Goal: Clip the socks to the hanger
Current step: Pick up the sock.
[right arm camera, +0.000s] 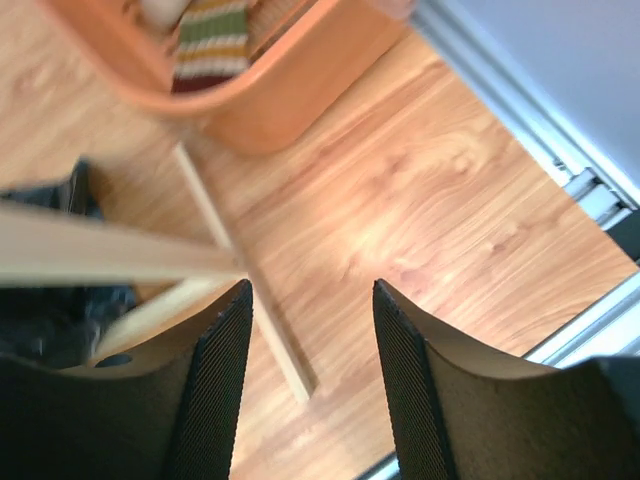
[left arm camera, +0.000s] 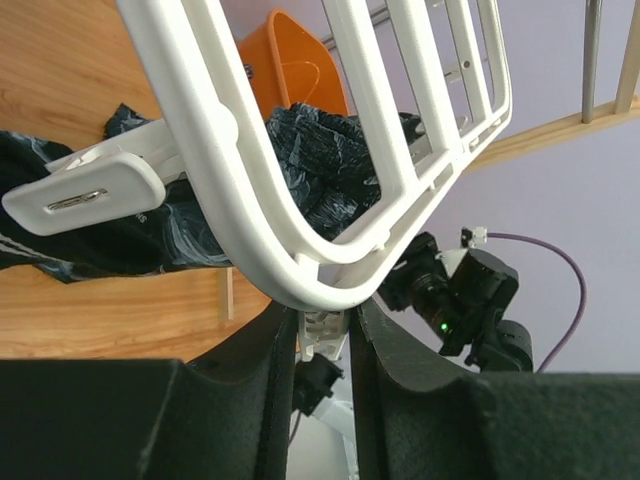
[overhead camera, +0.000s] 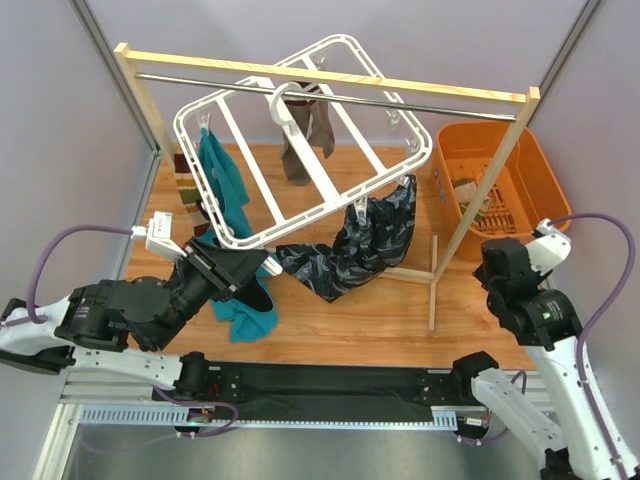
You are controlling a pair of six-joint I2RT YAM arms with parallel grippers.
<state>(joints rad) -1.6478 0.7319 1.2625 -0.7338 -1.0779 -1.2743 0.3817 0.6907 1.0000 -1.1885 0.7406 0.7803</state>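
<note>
The white hanger (overhead camera: 330, 200) hangs tilted from the rack's metal rail. A teal sock (overhead camera: 218, 175) is clipped at its left side and a grey-brown sock (overhead camera: 298, 150) hangs near its hook. My left gripper (overhead camera: 258, 266) is at the hanger's near corner. In the left wrist view the left gripper (left arm camera: 322, 318) is shut on a small white clip (left arm camera: 322, 338) dangling under the frame (left arm camera: 250, 190). More teal sock (overhead camera: 247, 312) lies below that arm. My right gripper (right arm camera: 310, 300) stands open over bare table, with nothing between its fingers. A striped sock (right arm camera: 210, 40) lies in the orange basket (right arm camera: 290, 95).
The wooden rack (overhead camera: 330, 78) spans the back, with its foot (right arm camera: 250, 300) just ahead of my right gripper. A dark patterned cloth (overhead camera: 365, 245) hangs from the hanger down to the table. The orange basket (overhead camera: 530, 170) sits at the right. Another white clip (left arm camera: 90, 195) juts out left.
</note>
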